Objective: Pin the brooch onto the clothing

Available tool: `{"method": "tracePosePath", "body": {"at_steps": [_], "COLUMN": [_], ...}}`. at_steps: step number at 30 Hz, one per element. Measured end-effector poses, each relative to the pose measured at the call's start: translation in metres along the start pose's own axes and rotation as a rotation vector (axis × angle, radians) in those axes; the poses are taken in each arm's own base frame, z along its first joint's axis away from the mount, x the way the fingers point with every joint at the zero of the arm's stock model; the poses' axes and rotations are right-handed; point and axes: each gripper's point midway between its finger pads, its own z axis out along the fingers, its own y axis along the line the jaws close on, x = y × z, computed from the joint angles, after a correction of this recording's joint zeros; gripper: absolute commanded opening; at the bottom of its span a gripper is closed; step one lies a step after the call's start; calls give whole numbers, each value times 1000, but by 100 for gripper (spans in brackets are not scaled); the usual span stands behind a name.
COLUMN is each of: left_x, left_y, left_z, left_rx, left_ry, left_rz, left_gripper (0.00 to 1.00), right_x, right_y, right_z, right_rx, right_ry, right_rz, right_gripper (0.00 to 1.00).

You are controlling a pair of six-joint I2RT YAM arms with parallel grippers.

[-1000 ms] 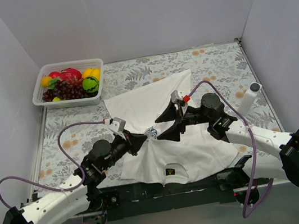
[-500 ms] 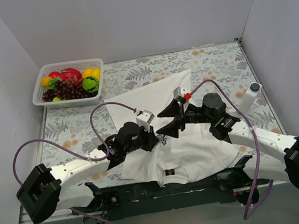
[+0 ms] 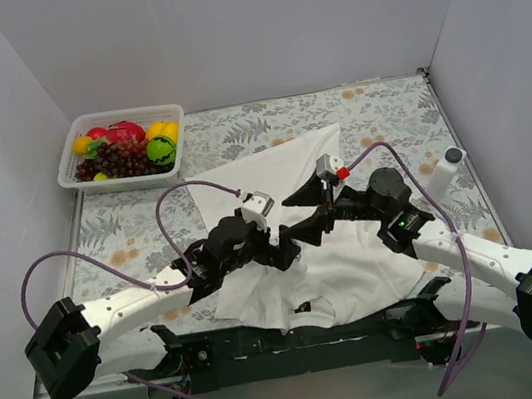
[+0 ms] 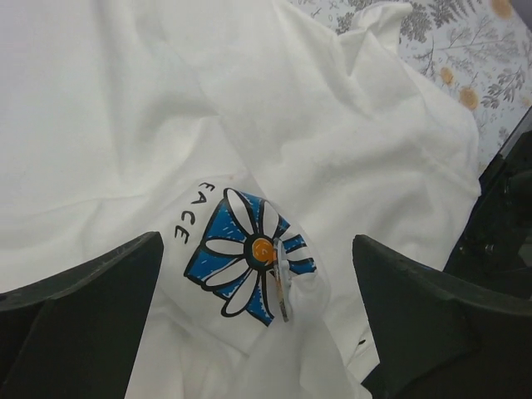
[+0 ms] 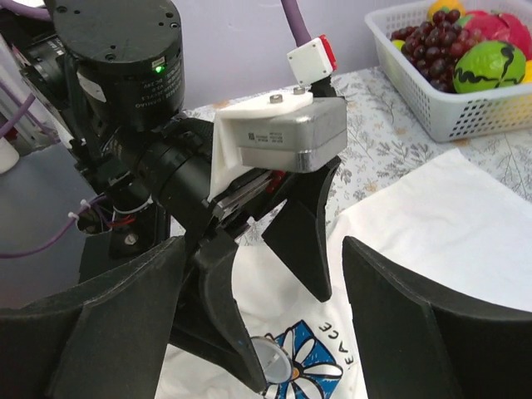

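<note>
The tabletop (image 3: pixel 384 110) is covered by a grey floral print. A white T-shirt (image 3: pixel 358 266) is spread, crumpled, from the centre toward 6 o'clock. A white basket (image 3: pixel 71 168) of fruit is set at 10 o'clock — a small white cylinder (image 3: pixel 447 171) at 3 o'clock.

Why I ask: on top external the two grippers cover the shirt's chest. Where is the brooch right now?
Observer: The left wrist view shows the brooch on edge at the orange centre of the flower emblem on the clothing.
Operator: Is the left gripper holding it?
Observer: No. The left gripper is open, with the brooch in the gap between its jaws.
Operator: And the right?
Observer: The right gripper is open and empty, facing the left one above the emblem.
</note>
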Motion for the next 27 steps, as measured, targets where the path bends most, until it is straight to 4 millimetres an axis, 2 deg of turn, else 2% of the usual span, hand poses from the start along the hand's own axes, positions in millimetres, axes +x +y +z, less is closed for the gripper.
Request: {"method": "tracePosePath", "body": {"at_steps": [4, 9, 15, 18, 22, 25, 27], "left_x": [-19, -47, -66, -74, -81, -73, -60], "left_y": [5, 14, 43, 67, 110, 153, 178], "left_z": [-6, -14, -19, -24, -34, -43, -48], "left_rx": [-8, 8, -10, -43, -144, -265, -339], "left_ry": [-63, -145, -190, -212, -251, -254, -233], "left_rz": [-38, -104, -228, -316, -454, -584, -671], "left_gripper": [98, 98, 98, 98, 98, 98, 98], "right_x": [-7, -1, 4, 9, 19, 27, 33], "right_y": [2, -2, -4, -5, -9, -12, -16], "right_z": [-1, -2, -2, -2, -2, -2, -2], "right_rx": [-5, 9, 15, 18, 27, 43, 59], "right_ry": [-22, 1, 15, 34, 62, 84, 104], "right_rz": [-23, -11, -8, 6, 31, 51, 71], "right_gripper": [82, 83, 83, 83, 84, 84, 84]}}
